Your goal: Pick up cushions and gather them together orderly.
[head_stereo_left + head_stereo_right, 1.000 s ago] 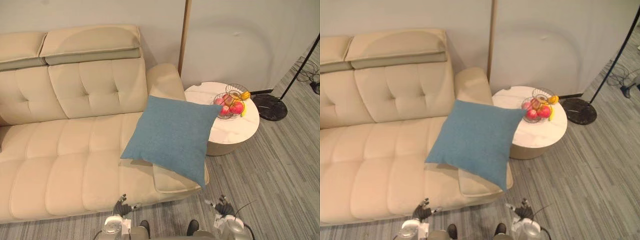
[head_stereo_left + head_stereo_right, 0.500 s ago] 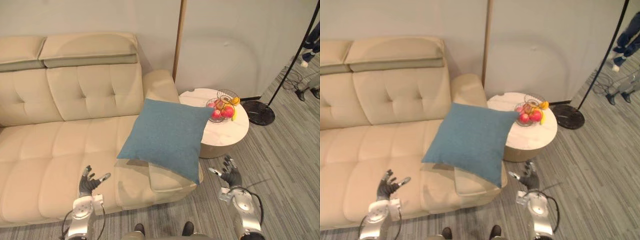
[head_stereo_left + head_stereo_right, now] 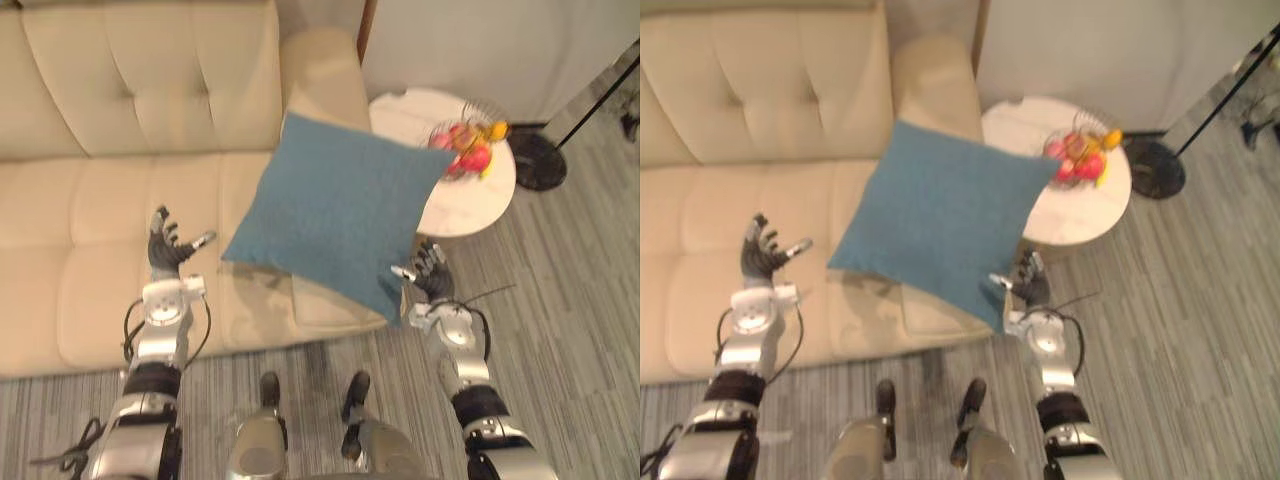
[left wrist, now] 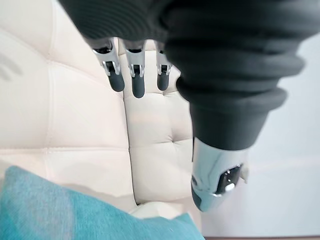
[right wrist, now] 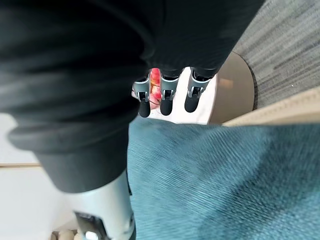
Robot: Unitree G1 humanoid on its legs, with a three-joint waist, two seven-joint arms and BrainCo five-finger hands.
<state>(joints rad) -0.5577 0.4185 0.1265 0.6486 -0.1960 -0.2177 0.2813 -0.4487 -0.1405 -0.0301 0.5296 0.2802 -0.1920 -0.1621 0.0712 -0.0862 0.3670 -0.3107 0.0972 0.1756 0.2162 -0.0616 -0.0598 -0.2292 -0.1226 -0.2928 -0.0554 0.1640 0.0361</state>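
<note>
While the blue cushion (image 3: pixel 340 215) rests on the sofa (image 3: pixel 90 190), left hand (image 3: pixel 168 252) and right hand (image 3: pixel 431 279) splay their fingers.
Right hand perhaps touches its near corner.

teal blue cushion (image 3: pixel 335 215), cream tufted sofa (image 3: pixel 80 200), white round table (image 3: pixel 470 195), grey striped floor (image 3: pixel 570 300)

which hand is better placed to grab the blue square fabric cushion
Probably right: right hand is beside the blue square fabric cushion, at its lower corner; left hand hovers apart over the cream sofa.
</note>
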